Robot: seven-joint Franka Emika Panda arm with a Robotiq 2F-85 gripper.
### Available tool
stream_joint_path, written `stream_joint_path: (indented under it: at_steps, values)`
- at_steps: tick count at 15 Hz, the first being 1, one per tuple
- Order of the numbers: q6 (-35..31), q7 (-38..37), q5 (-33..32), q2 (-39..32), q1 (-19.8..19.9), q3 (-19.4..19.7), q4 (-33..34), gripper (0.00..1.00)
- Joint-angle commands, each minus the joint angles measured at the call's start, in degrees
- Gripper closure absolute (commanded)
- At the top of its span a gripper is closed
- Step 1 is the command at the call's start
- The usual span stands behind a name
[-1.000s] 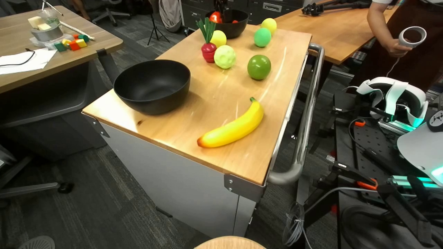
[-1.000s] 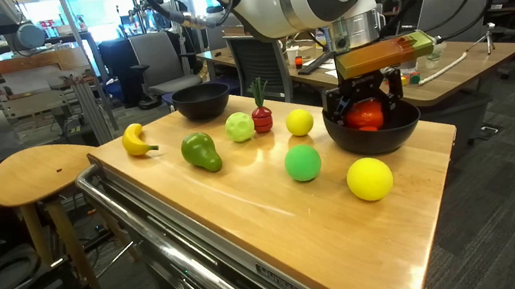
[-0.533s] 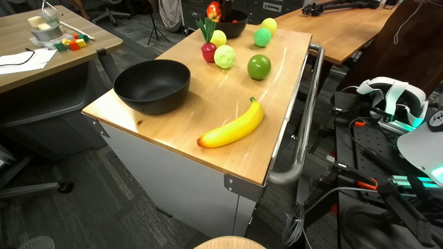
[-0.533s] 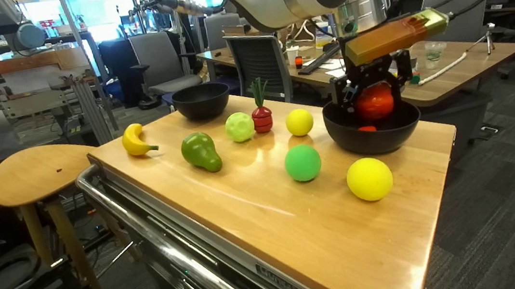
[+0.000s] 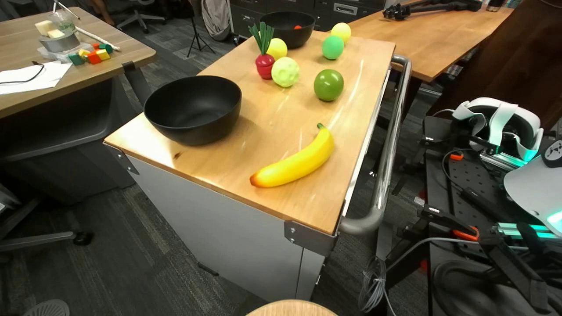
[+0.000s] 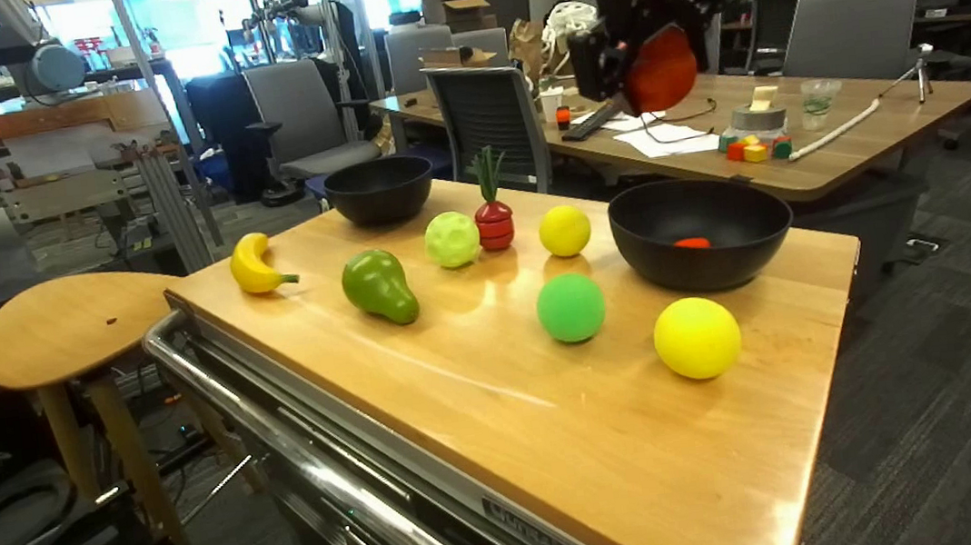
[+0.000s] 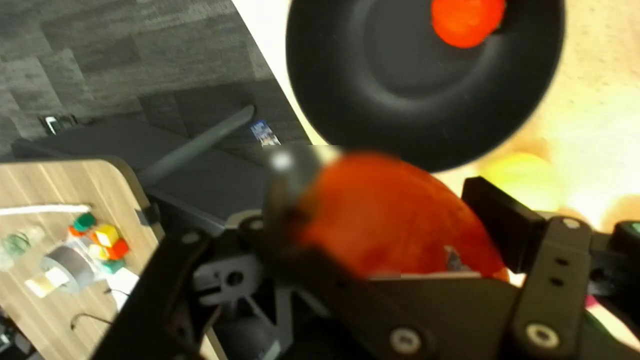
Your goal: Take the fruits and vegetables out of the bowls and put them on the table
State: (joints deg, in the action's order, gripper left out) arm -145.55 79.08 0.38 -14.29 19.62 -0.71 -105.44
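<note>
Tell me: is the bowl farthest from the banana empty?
Not empty: a red piece lies inside the bowl, visible in all three views.

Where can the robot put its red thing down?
The table is bare between the banana and the bowl nearest it, and between the bright green ball and the metal handle. The leafy vegetable, pale green ball and a yellow ball crowd together.

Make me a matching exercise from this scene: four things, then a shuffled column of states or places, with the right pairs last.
1. gripper
2. banana
3. leafy red vegetable
4. bowl farther from the banana

A. yellow, lying on the table
B. holding an orange-red fruit in mid-air
C. has an orange-red piece inside
D. upright, leaves on top

Pairs: 1-B; 2-A; 3-D; 4-C
</note>
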Motion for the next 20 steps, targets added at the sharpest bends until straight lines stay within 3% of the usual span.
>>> stream_joint_path:
  at_steps: [1, 2, 4, 7, 12, 20]
  values:
    - [6.45, 12.34, 12.25, 13.06, -0.31, -1.07, -14.33, 0.41]
    - [9.77, 14.94, 14.99, 15.68, -1.43, -0.04, -17.03, 0.41]
    - [16.0, 13.56, 12.32, 20.88, -4.15, 2.6, -22.9, 0.41]
    - [17.0, 9.1, 5.98, 26.52, -6.91, 4.83, -30.83, 0.41]
    - [11.67, 2.99, -4.39, 27.07, -8.76, 6.56, -37.05, 0.41]
    - [4.99, -7.66, -13.96, 20.49, -9.06, 7.53, -37.5, 0.41]
